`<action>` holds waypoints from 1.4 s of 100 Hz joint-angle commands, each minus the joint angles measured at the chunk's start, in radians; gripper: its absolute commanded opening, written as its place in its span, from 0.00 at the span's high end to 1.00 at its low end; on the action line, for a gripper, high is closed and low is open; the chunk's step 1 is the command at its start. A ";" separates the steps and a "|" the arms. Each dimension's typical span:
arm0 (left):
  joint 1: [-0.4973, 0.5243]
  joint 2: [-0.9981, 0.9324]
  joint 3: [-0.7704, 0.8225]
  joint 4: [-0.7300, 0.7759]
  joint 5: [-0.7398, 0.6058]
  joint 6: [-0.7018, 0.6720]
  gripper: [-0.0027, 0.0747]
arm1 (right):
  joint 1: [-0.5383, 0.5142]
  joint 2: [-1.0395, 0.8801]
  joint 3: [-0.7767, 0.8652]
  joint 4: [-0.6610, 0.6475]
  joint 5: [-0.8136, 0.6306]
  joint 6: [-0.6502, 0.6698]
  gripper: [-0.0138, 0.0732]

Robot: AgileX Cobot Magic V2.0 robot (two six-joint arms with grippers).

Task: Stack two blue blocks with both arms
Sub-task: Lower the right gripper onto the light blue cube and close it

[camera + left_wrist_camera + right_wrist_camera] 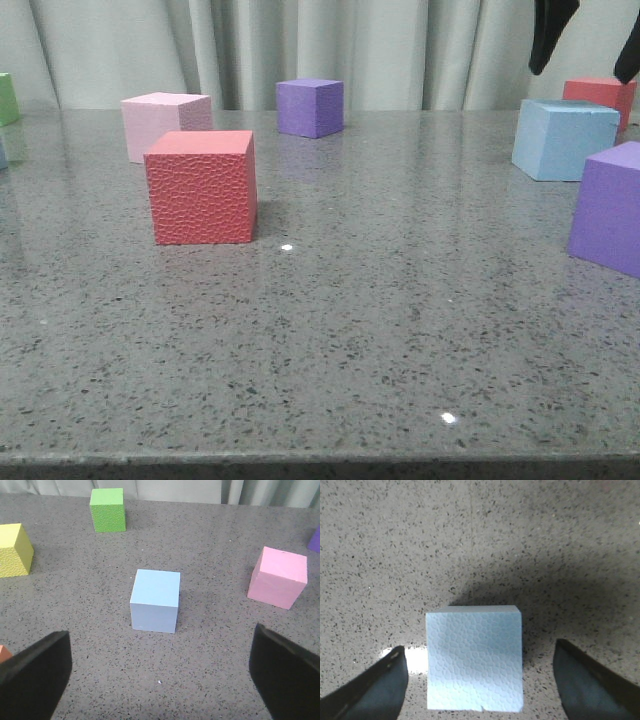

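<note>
One blue block (563, 138) stands on the table at the far right. My right gripper (590, 45) hangs above it, open. In the right wrist view this block (475, 657) lies between the two spread black fingers (370, 690) of the right gripper (480, 692), which touch nothing. The other blue block (155, 600) shows in the left wrist view, standing alone on the table ahead of my left gripper (160, 680). That gripper is open and empty, with its fingers (35, 675) wide apart. The left gripper is out of the front view.
A red textured cube (200, 187) stands left of centre, with a pale pink cube (165, 122) behind it. Purple cubes stand at the back centre (310, 107) and at the right edge (610, 205). A red cube (600, 95) is behind the blue block. Green (107, 510) and yellow (12, 550) cubes lie beyond the left gripper.
</note>
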 commanded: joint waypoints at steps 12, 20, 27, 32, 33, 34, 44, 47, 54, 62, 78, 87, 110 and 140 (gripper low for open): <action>0.001 -0.005 -0.036 0.002 -0.065 -0.003 0.07 | 0.001 -0.010 -0.034 0.017 -0.010 -0.002 0.16; 0.001 -0.005 -0.036 0.002 -0.065 -0.003 0.07 | 0.001 0.003 -0.034 0.019 -0.010 -0.002 0.16; 0.001 -0.005 -0.036 0.002 -0.065 -0.003 0.07 | 0.001 0.011 -0.034 0.019 -0.010 -0.002 0.16; 0.001 -0.005 -0.036 0.002 -0.065 -0.003 0.07 | 0.001 0.016 -0.034 0.019 -0.010 -0.002 0.16; 0.001 -0.005 -0.036 0.002 -0.065 -0.003 0.07 | 0.001 0.017 -0.034 0.019 -0.010 -0.002 0.16; 0.001 -0.005 -0.036 0.002 -0.065 -0.003 0.07 | 0.001 0.017 -0.034 0.019 -0.010 -0.002 0.16; 0.001 -0.005 -0.036 0.002 -0.065 -0.003 0.07 | 0.001 0.033 -0.034 0.019 -0.005 -0.002 0.16; 0.001 -0.005 -0.036 0.002 -0.065 -0.003 0.07 | 0.001 0.037 -0.034 0.019 -0.004 -0.002 0.16; 0.001 -0.005 -0.036 0.002 -0.065 -0.003 0.07 | 0.001 0.047 -0.034 0.019 0.003 -0.002 0.16; 0.001 -0.005 -0.036 0.002 -0.065 -0.003 0.07 | 0.001 0.057 -0.034 0.019 0.012 -0.002 0.16; 0.001 -0.005 -0.036 0.002 -0.065 -0.003 0.07 | 0.001 0.063 -0.034 0.019 0.020 -0.002 0.16; 0.001 -0.005 -0.036 0.002 -0.065 -0.003 0.07 | 0.001 0.063 -0.034 0.018 0.019 -0.002 0.22; 0.001 -0.005 -0.036 0.002 -0.065 -0.003 0.07 | 0.001 0.063 -0.034 0.018 0.023 -0.002 0.39; 0.001 -0.005 -0.036 0.002 -0.065 -0.003 0.07 | 0.001 0.064 -0.034 0.018 0.004 -0.002 0.40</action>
